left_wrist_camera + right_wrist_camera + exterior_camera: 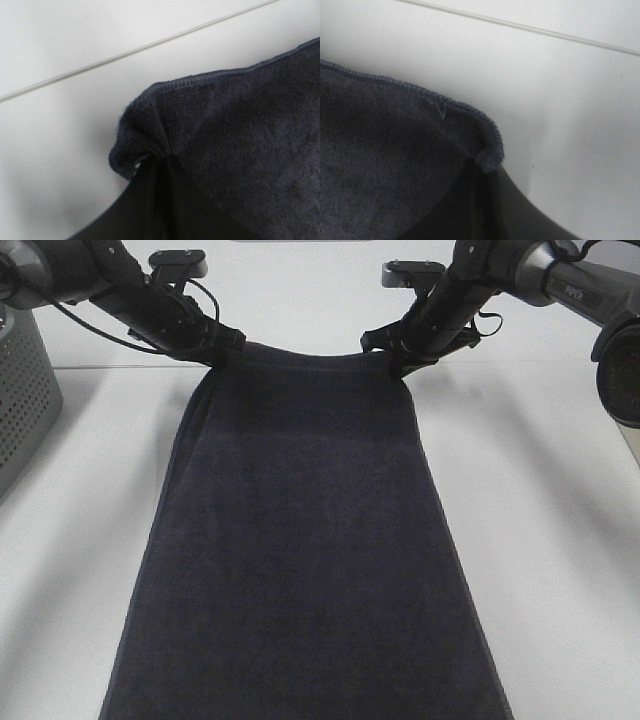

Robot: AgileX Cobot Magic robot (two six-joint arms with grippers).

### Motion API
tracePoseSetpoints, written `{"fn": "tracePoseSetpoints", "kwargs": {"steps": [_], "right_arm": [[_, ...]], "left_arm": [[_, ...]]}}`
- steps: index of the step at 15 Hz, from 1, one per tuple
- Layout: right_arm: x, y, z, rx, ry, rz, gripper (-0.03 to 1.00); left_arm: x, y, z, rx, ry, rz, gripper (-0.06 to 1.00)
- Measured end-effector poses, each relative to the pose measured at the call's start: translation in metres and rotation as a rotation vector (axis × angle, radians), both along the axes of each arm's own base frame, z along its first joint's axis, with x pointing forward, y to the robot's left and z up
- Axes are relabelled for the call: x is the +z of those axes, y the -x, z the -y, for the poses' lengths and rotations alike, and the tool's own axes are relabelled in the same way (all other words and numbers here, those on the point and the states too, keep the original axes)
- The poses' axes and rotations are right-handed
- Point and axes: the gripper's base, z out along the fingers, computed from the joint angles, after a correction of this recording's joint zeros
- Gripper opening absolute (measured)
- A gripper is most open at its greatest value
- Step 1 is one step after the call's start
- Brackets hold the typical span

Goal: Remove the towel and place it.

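The towel (300, 560) is very dark navy terry cloth with stitched hems. In the exterior high view it runs from the far middle of the white table (560, 540) down past the near edge of the picture. My left gripper (218, 352) is shut on its far left corner, and my right gripper (392, 358) is shut on its far right corner. The far edge sags a little between them. The left wrist view shows the bunched corner (150, 135) pinched in the fingers. The right wrist view shows the other corner (480, 145) pinched the same way.
A grey perforated basket (20, 390) stands at the far left edge of the table. A thin seam line (140, 50) crosses the white surface behind the towel. Bare white table lies on both sides of the towel.
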Motion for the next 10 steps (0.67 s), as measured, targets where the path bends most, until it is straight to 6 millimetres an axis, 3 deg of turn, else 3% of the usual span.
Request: {"fn": "tracePoseSetpoints", "kwargs": {"steps": [7, 10], "right_arm": [[0.005, -0.009, -0.001, -0.021, -0.021, 0.115, 0.01], [0.008, -0.013, -0.001, -0.030, -0.030, 0.168, 0.01]], "left_arm": [[-0.014, -0.011, -0.001, 0.044, 0.012, 0.097, 0.02], [-0.010, -0.016, -0.003, 0.078, 0.017, 0.165, 0.02]]}}
